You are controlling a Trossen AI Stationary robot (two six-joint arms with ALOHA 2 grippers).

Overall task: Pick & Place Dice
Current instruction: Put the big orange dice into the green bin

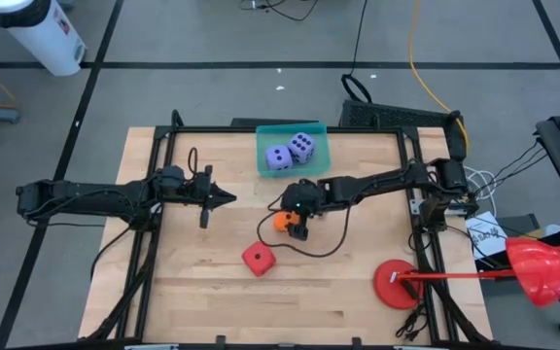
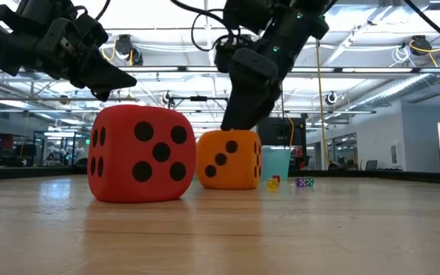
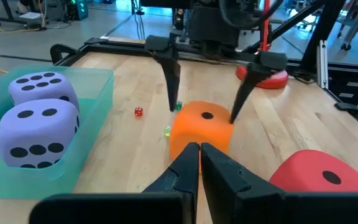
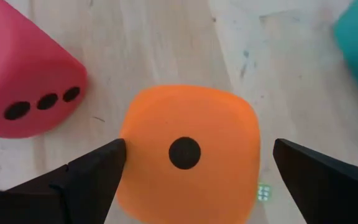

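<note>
The orange die (image 1: 280,221) rests on the table at its middle, one pip up (image 4: 184,153). My right gripper (image 1: 296,225) hangs over it from above, open, with one finger on each side (image 3: 204,114). The red die (image 1: 258,259) sits nearer the table's near edge (image 2: 140,153). Two purple dice (image 1: 290,151) lie in a teal tray (image 1: 320,137) at the far side (image 3: 39,121). My left gripper (image 1: 229,198) is shut and hovers left of the orange die, pointing at it (image 3: 199,152). My right gripper straddles the orange die from above, fingers pointing down. One fingertip (image 4: 114,155) stands right at the die's side, and I cannot tell whether it touches. The other fingertip (image 4: 284,152) is clearly apart from the die, which sits flat on the table.
A red round disc (image 1: 397,284) lies at the near right corner, with a red funnel-shaped tool (image 1: 547,270) beyond the table edge. Tiny dice (image 3: 138,111) are scattered near the orange die. A black frame (image 1: 168,136) borders the table. A cable (image 1: 319,248) loops by the right gripper.
</note>
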